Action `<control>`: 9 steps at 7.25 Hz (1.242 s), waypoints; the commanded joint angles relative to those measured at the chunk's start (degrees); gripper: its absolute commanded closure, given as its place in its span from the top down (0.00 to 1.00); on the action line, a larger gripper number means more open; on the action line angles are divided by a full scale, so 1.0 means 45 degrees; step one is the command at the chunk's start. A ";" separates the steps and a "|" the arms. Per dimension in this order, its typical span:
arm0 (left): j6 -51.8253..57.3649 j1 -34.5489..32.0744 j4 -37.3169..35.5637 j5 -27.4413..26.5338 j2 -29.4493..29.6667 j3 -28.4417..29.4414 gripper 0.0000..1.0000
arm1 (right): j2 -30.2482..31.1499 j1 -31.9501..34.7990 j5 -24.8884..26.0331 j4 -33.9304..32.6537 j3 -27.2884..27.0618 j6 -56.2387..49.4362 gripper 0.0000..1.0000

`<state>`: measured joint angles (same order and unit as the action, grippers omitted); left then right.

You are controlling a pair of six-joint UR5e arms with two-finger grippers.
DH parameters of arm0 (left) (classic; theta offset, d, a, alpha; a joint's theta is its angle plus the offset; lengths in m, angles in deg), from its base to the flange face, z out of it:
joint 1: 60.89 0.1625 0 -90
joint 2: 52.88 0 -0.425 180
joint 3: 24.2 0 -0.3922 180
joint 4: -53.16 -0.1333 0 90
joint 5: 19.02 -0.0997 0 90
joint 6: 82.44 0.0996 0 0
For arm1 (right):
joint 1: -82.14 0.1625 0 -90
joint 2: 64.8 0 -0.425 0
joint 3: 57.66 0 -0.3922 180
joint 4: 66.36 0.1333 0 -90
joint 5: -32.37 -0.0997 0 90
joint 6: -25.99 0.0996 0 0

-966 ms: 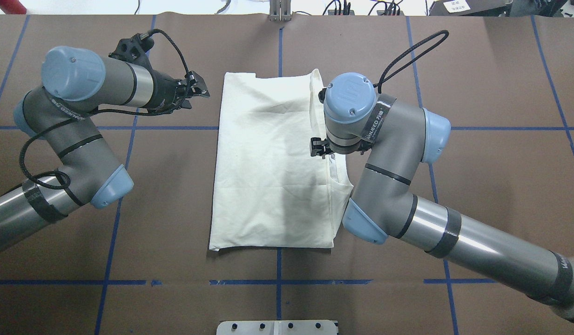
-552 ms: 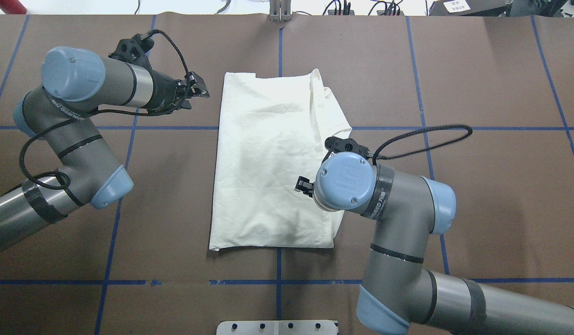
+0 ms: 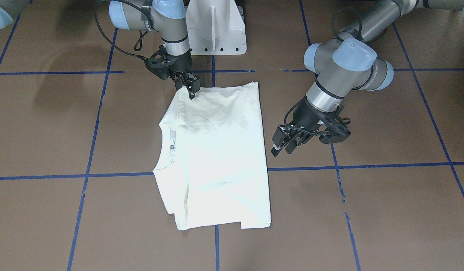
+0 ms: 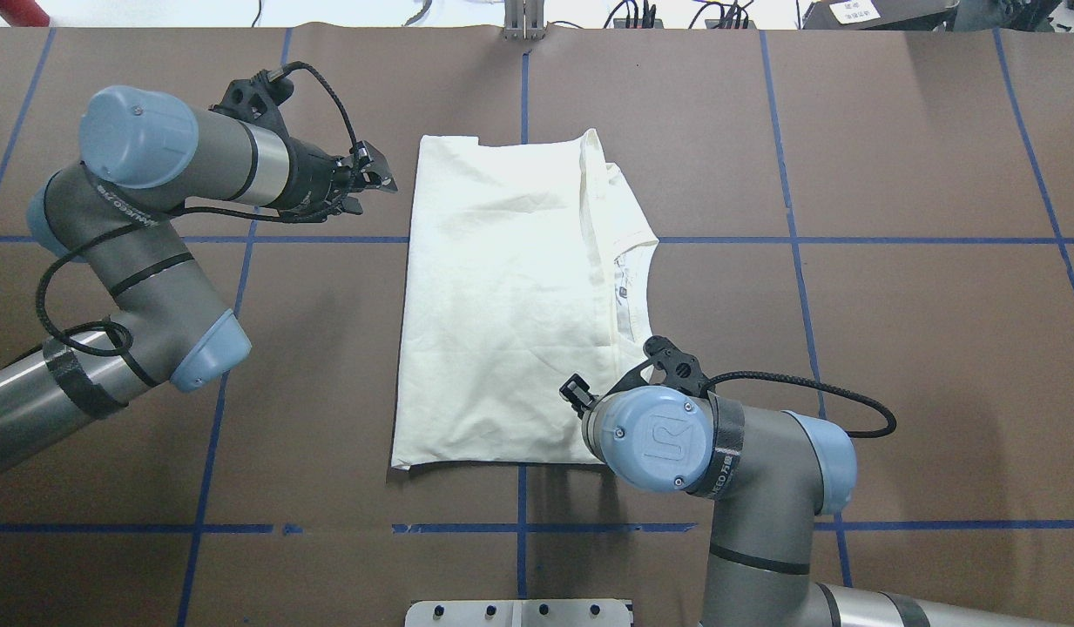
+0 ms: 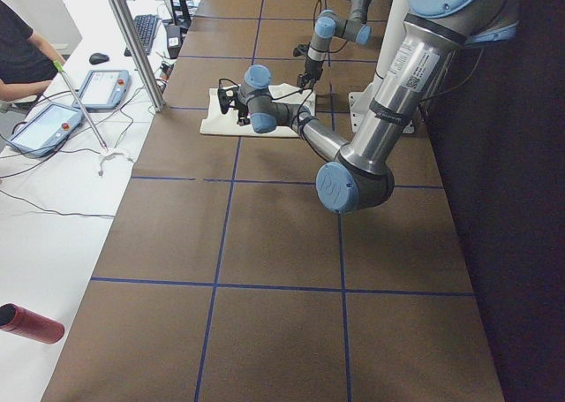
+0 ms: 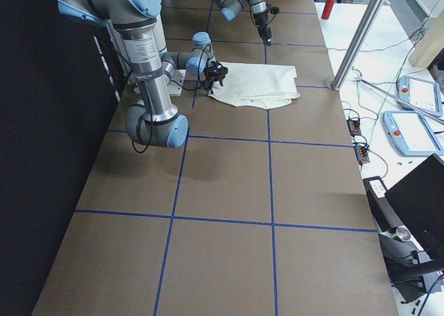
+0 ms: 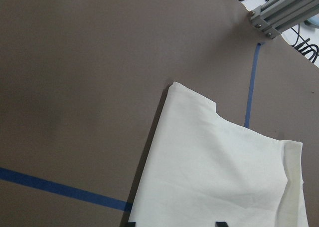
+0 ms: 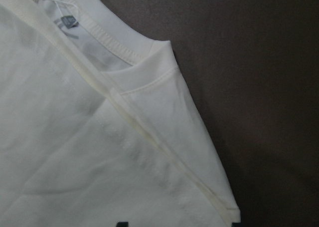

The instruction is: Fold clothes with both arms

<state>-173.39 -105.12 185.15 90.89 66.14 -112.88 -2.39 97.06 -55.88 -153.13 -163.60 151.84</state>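
The right arm [image 4: 746, 453] has moved. A second ago its wrist was over the middle of the shirt's right side. Then it slid back along that side toward the robot. Now the right gripper [image 3: 191, 89] hangs over the near right corner of the shirt [image 4: 493, 305]. Its fingers look apart, and the wrist view shows the cloth lying loose under them. With the arm moved back, the collar [image 4: 631, 287] is in plain sight.

The left arm [image 4: 153, 226] has hardly moved. The left gripper [image 3: 282, 147] is still beside the far left corner of the shirt, close to it but not touching. Its fingers are apart, over the brown table [image 4: 894, 348].

The shirt has stayed where it was, in the middle of the table. It is folded into a long shape and lies flat. Its plain side is up. The collar is on the robot's right side, and a folded strip runs along that side too.

The left edge of the shirt is long and straight. The near edge is straight as well and ends just before a blue tape line [image 4: 345, 528]. The far edge has a small step near its left corner.

Brown table shows all round the shirt, widest out to the left and right. The white pedestal [image 3: 216, 28] stands near the right gripper, on the robot's side.
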 commanded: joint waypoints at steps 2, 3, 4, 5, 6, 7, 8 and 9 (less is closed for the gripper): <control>-0.0122 0.0024 0.0023 -0.0010 -0.0023 0.0078 0.62 | 0.0366 -0.0150 0.0021 0.0044 -0.0013 0.0238 0.70; -0.0257 0.0024 0.0024 -0.0030 -0.0024 0.0097 0.63 | 0.0484 -0.0286 0.0002 0.0043 0.0007 0.0238 0.71; -0.0278 0.0024 0.0024 -0.0069 -0.0024 0.0097 0.64 | 0.0504 -0.0461 0.0021 0.0024 0.0045 0.0238 0.70; -0.0317 0.0024 0.0043 -0.0069 -0.0004 0.0116 0.65 | 0.0543 -0.0463 0.0060 -0.0015 0.0027 0.0238 0.57; -0.0337 0.0024 0.0043 -0.0069 -0.0004 0.0097 0.65 | 0.0543 -0.0463 0.0079 -0.0035 -0.0012 0.0238 0.14; -0.0337 0.0024 0.0043 -0.0069 -0.0023 0.0097 0.65 | 0.0563 -0.0444 0.0060 -0.0035 -0.0032 0.0219 0.00; -0.0337 0.0024 0.0043 -0.0069 -0.0024 0.0058 0.65 | 0.0640 -0.0444 0.0060 -0.0035 -0.0090 0.0218 0.00; -0.0356 0.0024 0.0024 -0.0069 -0.0024 0.0019 0.65 | 0.0622 -0.0444 0.0060 -0.0035 -0.0130 0.0218 0.00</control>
<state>-174.92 -105.01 185.33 90.58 66.05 -112.60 0.35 95.05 -55.60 -153.28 -163.94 152.83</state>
